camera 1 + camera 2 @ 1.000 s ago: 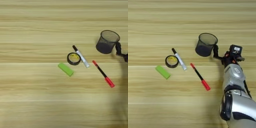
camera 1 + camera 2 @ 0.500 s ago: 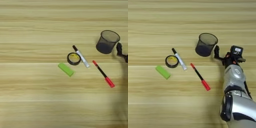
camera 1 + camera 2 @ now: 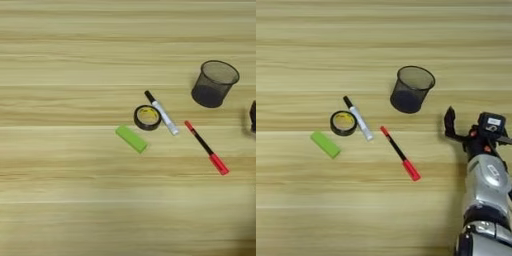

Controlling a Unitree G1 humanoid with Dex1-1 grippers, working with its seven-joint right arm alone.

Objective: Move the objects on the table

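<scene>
My gripper (image 3: 452,125) sits clear of everything; how far its fingers are spread I can't tell. Up-left of it stands the black mesh cup (image 3: 412,89), upright, open-topped, tapering downward.

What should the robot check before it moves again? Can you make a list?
1. Mesh cup standing upright: ok.
2. Gripper clear of the cup, a gap between them: ok.
3. Jaws open or shut: open.
4. Red-and-black pen lying free, touching nothing: ok.
5. White marker clear of the tape roll: not ok, they lie right against each other.
6. Green block apart from the others: ok.
</scene>
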